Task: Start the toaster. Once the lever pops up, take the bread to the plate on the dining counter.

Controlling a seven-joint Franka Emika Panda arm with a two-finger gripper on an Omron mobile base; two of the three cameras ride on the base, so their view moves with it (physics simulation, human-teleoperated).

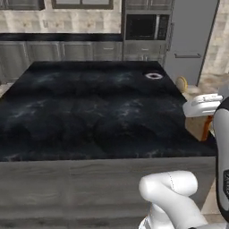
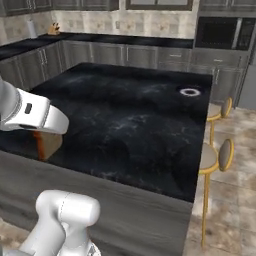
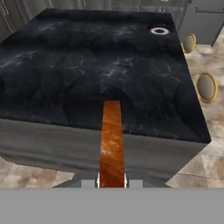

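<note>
Black marble counter (image 3: 52, 65) spreads wide. Bread (image 3: 112, 144), edge-on, sits clamped in the gripper (image 3: 112, 180) at its near edge. Plate (image 3: 159, 30) lies at the far right corner, stools (image 3: 207, 87) beside.

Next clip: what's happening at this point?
The arm is carrying the bread, clamped edge-on in the shut gripper, at the near edge of the dining counter. The plate sits far across the slab, near its far right corner beside the yellow-framed stools, with nothing on it. So the slice is out of the toaster and in hand, but it is not yet delivered; the plate lies well ahead of the gripper.
</note>
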